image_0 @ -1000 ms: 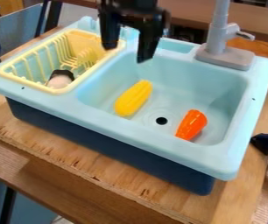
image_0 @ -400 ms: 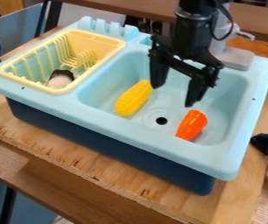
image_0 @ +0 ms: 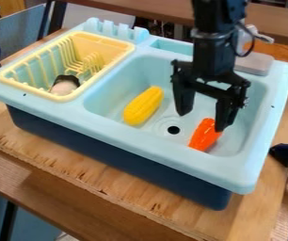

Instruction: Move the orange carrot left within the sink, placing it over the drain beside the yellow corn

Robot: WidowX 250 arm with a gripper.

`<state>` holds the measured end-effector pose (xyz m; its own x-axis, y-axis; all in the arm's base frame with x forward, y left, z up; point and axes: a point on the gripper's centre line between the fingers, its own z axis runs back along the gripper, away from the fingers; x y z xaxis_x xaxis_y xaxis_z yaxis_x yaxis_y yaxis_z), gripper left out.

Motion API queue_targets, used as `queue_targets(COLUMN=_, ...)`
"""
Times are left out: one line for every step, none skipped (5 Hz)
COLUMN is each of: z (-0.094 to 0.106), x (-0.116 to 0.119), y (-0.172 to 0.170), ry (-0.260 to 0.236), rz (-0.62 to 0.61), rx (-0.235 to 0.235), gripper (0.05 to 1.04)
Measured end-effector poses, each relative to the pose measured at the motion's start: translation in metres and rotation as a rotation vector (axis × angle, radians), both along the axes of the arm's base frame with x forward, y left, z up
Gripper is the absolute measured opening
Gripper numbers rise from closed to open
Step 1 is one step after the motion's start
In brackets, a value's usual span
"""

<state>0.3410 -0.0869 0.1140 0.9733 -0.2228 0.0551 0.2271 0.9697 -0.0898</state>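
1. At the far left, the pale yellow toy dish rack (image_0: pixel 30 90) sits in the left part of the light blue toy sink (image_0: pixel 140 144); its wire-like prongs stand upright inside, and a small pale object with a dark top (image_0: pixel 65 86) lies near its front corner; I cannot tell what that object is.
2. Right of the rack, the yellow toy corn cob (image_0: pixel 144 106) lies on the left side of the basin floor; it slants, its upper end leaning to the right.
3. Between the corn and the orange piece is the round, dark drain hole (image_0: pixel 173 130), toward the front of the basin.
4. The black gripper (image_0: pixel 202 123) hangs over the right half of the basin, its pincer spread wide with nothing held between the tips; its right-hand finger in the view overlaps the upper end of the orange toy vegetable (image_0: pixel 203 137); whether they touch, I cannot tell.
5. That vegetable lies on the basin floor, right of the drain, its narrower end pointing to the front left.
6. Behind the arm, the grey faucet base (image_0: pixel 255 63) stands on the back rim; the sink rests on a wooden tabletop (image_0: pixel 108 190).
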Motion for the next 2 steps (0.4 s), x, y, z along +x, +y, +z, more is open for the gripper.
queue_targets(z=-0.007, x=-0.002, y=0.004, ry=0.036, rz=0.028, rx=0.000, gripper=0.999)
queue_targets(z=-0.025, x=-0.005, y=0.004, ry=0.092, rz=0.042, rx=0.033, gripper=0.999)
